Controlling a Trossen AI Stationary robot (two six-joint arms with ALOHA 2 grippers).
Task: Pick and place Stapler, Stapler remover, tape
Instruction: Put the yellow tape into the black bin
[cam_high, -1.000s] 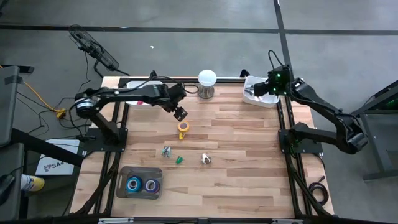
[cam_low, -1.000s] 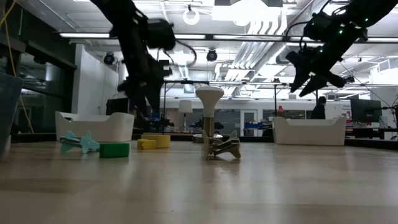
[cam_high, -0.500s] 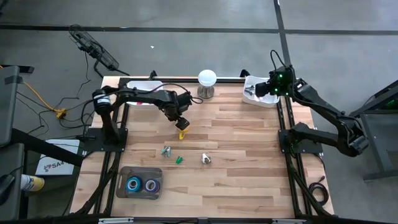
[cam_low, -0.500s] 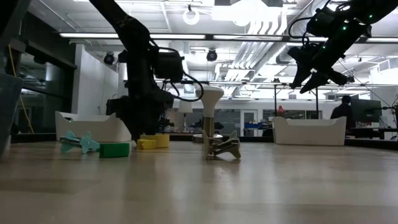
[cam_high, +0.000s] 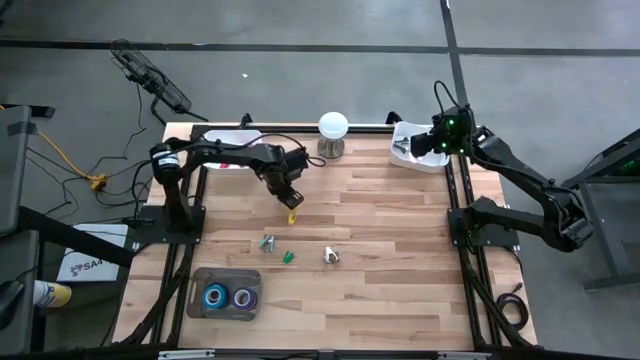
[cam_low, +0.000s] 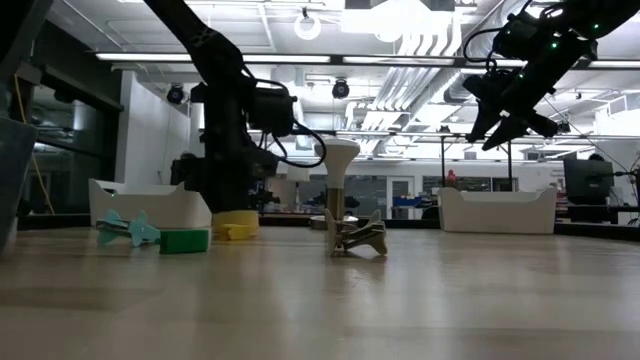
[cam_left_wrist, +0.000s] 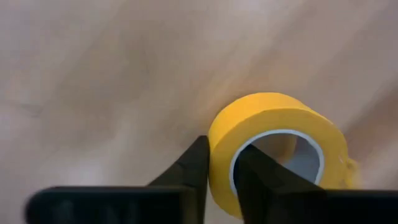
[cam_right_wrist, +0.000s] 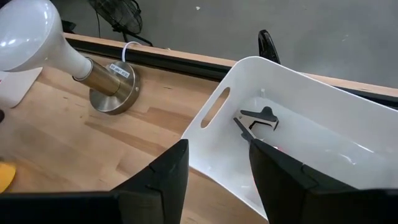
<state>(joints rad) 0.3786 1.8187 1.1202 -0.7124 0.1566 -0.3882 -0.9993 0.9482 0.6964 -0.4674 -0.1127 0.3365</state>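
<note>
A yellow tape roll (cam_left_wrist: 273, 124) lies flat on the wooden table (cam_high: 400, 230), left of centre (cam_high: 293, 214). My left gripper (cam_left_wrist: 221, 171) stands over it, shut on its wall, and it also shows in the low view (cam_low: 238, 205). My right gripper (cam_right_wrist: 217, 180) hangs open above the white bin (cam_right_wrist: 323, 106) at the far right corner. In that bin lies a black stapler remover (cam_right_wrist: 258, 120). A teal stapler remover (cam_low: 128, 228), a green block (cam_low: 184, 240) and a silvery stapler remover (cam_low: 357, 235) rest on the table. My left gripper has the yellow tape roll's wall (cam_left_wrist: 219, 146) between its two fingers, one finger (cam_left_wrist: 264, 180) inside the open centre and the other (cam_left_wrist: 189, 171) outside. The fingers come from above, pointing down. The roll rests flat on the table (cam_low: 238, 224).
A dark tray (cam_high: 195, 305) near the front left holds a blue and a purple tape roll. A white-headed lamp-like stand (cam_high: 333, 135) is at the far edge. Another white bin (cam_high: 235, 140) sits at the far left. Bare wood lies right of centre.
My left gripper has come down and toward the table's near edge onto the yellow tape roll, where it now stands low at the table. The roll stays on the table.
</note>
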